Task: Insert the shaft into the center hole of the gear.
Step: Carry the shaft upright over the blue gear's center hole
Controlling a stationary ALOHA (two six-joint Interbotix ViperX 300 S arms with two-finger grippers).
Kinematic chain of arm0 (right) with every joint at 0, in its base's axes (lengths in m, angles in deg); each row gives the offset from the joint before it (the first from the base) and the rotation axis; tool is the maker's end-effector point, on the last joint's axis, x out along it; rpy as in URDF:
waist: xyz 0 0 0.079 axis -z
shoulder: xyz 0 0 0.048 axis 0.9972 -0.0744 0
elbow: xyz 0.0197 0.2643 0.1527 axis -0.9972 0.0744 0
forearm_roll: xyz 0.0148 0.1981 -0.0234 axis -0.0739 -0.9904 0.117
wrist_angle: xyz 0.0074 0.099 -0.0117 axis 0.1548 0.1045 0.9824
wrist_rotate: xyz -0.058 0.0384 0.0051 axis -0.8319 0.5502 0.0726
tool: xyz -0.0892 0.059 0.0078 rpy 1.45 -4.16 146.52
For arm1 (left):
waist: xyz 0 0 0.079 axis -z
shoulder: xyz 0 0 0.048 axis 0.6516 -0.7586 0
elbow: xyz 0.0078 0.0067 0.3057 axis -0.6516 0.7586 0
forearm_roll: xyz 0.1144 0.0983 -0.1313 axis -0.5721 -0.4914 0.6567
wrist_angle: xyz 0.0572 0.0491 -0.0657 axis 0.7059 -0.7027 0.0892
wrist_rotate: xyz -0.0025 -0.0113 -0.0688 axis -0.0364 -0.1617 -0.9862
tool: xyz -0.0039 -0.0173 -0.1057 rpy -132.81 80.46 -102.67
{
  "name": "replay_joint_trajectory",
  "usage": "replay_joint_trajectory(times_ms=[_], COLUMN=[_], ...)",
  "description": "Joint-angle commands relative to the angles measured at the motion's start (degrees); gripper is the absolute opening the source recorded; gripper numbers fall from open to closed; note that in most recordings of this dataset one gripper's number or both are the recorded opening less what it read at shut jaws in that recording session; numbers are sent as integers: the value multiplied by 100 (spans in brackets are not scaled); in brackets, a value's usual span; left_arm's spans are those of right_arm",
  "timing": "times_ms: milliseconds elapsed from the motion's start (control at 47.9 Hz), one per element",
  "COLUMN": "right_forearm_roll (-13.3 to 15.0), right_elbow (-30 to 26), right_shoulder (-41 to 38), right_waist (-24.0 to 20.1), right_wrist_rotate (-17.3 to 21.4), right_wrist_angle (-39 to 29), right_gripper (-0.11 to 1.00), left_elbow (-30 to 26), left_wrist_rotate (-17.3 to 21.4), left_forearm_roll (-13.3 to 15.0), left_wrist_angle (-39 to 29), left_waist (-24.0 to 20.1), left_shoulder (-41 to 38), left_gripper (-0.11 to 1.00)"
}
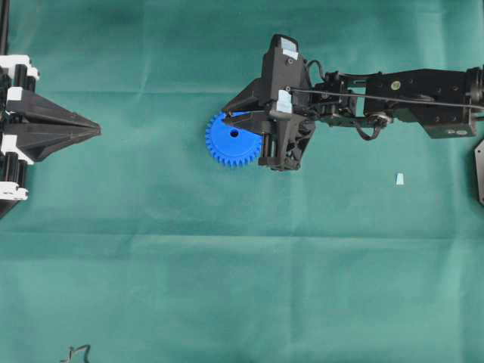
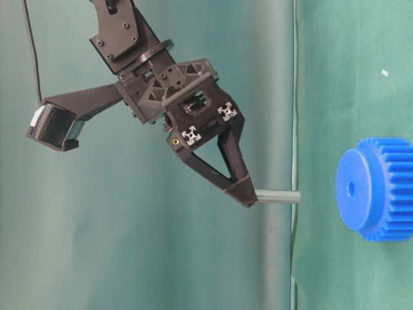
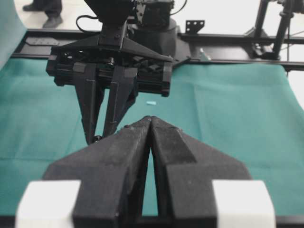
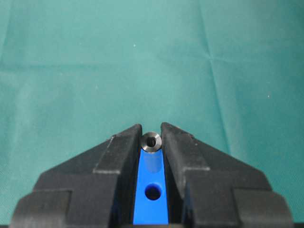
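Right gripper point(image 4: 151, 137) closed on the shaft point(image 4: 151, 141), jaws pinching it narrowly near their tips, its silvery round end showing end-on between the black fingers in the right wrist view. In the table-level view, shaft point(image 2: 277, 197) sticking out from the fingertips toward the cloth, its free end pointed at the gear's point(image 2: 377, 189) face but clearly apart from it, not yet in. Gear lying flat on the green cloth point(image 1: 227, 265), bright blue, toothed rim showing, partly covered from above by the right gripper point(image 1: 236, 119) in the overhead view. Center hole point(image 4: 152, 192) seen as a small dark round opening in the blue strip between the fingers, just below the shaft's end in that view; also visible in the overhead view point(image 1: 234, 133), unfilled. Left gripper point(image 3: 151, 124) fully closed, fingers pressed together with nothing between them, parked at the left edge of the cloth, well apart from the gear. Small pale blue bit point(image 1: 399, 178) lying alone on the cloth right of the gear.
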Motion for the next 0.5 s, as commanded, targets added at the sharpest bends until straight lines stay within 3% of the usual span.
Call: replay_joint_trajectory(times_ms=[0, 480], right_forearm_roll=[-9, -149], right_elbow=[-53, -18], right_shoulder=[0, -888], right_waist=[9, 9], right_wrist_rotate=[18, 62], right_wrist_angle=[105, 624], right_gripper=[17, 17], left_elbow=[-176, -185], left_wrist_rotate=[9, 0], left_forearm_roll=[-9, -18], left_wrist_angle=[18, 18], left_waist=[9, 18], left_shoulder=[-18, -18], left_gripper=[0, 0])
